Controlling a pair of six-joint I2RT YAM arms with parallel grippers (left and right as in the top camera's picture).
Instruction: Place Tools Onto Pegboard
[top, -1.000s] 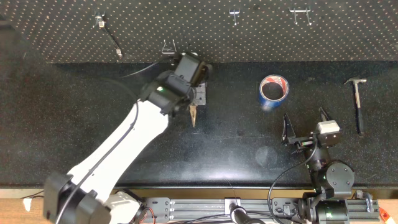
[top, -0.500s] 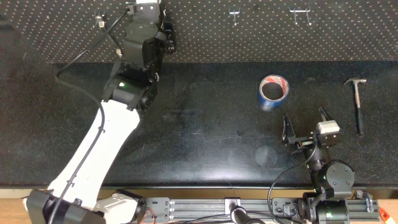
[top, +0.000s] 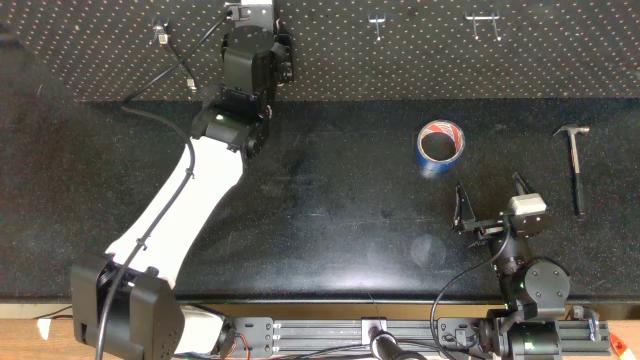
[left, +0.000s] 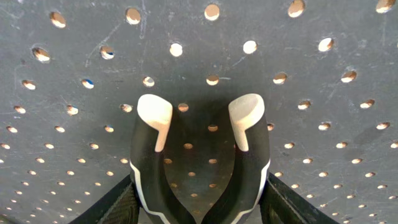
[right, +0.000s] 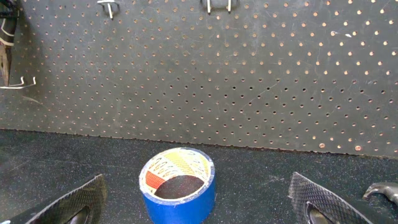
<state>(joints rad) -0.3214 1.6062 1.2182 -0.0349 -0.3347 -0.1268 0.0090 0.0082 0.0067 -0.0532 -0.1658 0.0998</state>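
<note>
Left end effector (top: 252, 18) is up against the pegboard (top: 420, 60), clamped on the pliers (left: 149, 162). The two black handles stick out past my fingers toward the board, with their cream tips spread apart. The tips sit very close to the board face; can't tell if they touch it. Right end effector (top: 490, 200) is well above the worktop (top: 330, 200) near the front edge, fingers spread wide, gripping nothing. The tape roll (top: 440, 147) stands on the worktop between it and the board, blue outside, open side up. The hammer (top: 574, 170) lies flat at the far right, well apart from the tape, head toward the board. Two metal hooks (top: 377, 22) hang on the board above the tape side, nothing on them.
</note>
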